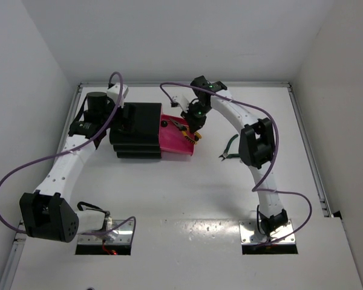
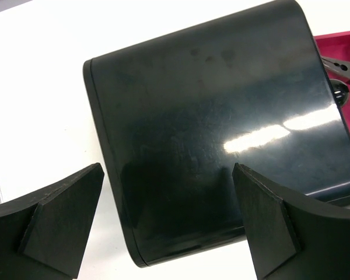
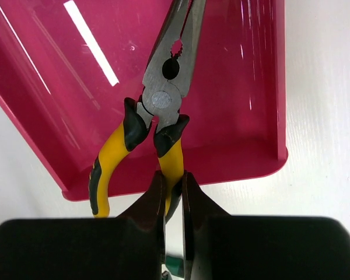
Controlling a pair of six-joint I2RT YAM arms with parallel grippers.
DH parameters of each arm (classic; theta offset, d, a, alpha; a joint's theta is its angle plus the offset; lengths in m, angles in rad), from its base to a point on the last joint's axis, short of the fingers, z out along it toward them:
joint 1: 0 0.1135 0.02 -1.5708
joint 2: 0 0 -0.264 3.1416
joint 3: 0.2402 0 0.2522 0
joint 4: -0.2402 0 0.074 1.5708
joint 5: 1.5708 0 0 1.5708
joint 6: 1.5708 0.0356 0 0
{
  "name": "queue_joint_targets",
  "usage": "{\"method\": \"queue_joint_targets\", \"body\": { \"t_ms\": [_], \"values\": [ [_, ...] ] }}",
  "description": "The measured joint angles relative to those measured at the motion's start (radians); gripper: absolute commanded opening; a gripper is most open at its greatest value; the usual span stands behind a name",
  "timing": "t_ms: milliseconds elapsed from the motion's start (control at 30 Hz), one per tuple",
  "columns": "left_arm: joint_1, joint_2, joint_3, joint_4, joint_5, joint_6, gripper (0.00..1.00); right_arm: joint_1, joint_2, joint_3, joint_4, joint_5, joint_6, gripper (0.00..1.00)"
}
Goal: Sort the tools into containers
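The black drawer chest (image 1: 138,129) stands mid-table with one magenta tray drawer (image 1: 176,144) pulled out to the right. My right gripper (image 3: 174,182) is shut on one handle of the yellow-handled pliers (image 3: 163,105), holding them over the open drawer (image 3: 221,134) with their metal nose pointing inward. In the top view the pliers (image 1: 190,134) hang under the right gripper (image 1: 196,125). My left gripper (image 2: 169,216) is open, its fingers either side of the chest's near end (image 2: 221,128), apart from it. The dark green-handled pliers (image 1: 228,148) lie on the table to the right. The silver wrench is out of view.
White walls enclose the table on three sides. The right arm's elbow (image 1: 257,144) sits just right of the green pliers. A purple cable (image 1: 24,166) loops off the left arm.
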Motion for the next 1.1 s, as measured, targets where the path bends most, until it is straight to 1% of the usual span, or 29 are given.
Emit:
{"method": "queue_joint_targets", "body": {
  "t_ms": [333,767,1100],
  "values": [
    [0.010,0.001,0.000,0.000,0.007,0.000,0.99,0.008,0.043,0.073,-0.030,0.019,0.008,0.00],
    [0.019,0.001,0.000,0.001,0.016,0.000,0.99,0.052,0.058,0.106,-0.040,0.024,0.026,0.00],
    [0.024,0.001,0.000,0.001,0.019,0.000,0.99,0.058,0.076,0.112,-0.029,0.023,0.058,0.00]
  ]
}}
